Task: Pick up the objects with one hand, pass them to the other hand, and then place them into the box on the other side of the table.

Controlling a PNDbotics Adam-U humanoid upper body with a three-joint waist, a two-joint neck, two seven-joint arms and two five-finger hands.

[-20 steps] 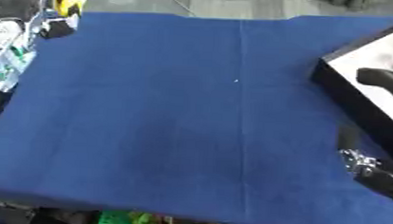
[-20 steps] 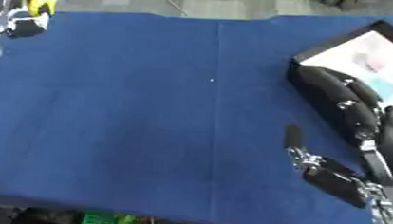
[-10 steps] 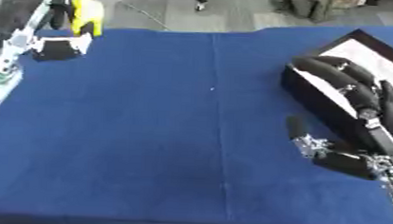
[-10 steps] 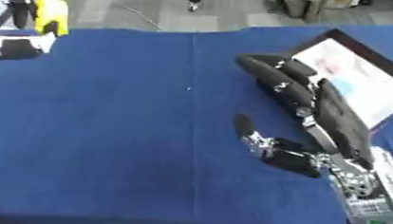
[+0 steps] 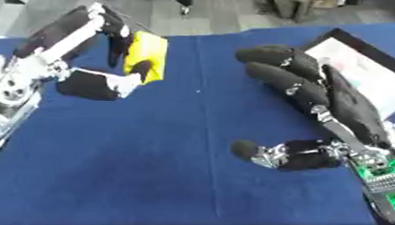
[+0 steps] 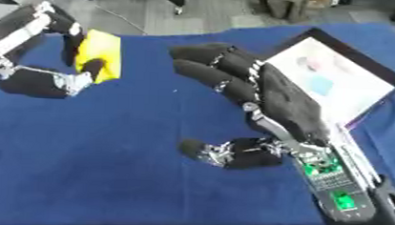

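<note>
**A:** Start with the left eye view. What is the left hand doing?

**B:** The left hand (image 5: pixel 89 78) comes in from the left, over the blue bench (image 5: pixel 148 169). Its fingers and thumb are curled round a yellow object (image 5: pixel 146 57), which is held up near the far left part of the bench. I cannot make out what the object is beyond a flat yellow shape.

**A:** And the right one?

**B:** The right hand (image 5: pixel 318 96) reaches in from the lower right, palm spread over the right part of the bench. Its fingers are stretched out toward the yellow object and the thumb sticks out to the side; it holds nothing. The two hands are apart, with bare blue cloth between them.

**A:** Now the right eye view. Where is the box?

**B:** The box (image 6: pixel 378 70) sits at the right edge of the bench, dark-rimmed with a pale inside, partly hidden behind the right hand. A small pink shape and a small blue shape show on its pale floor. The yellow object is well away from it, on the opposite side.
</note>
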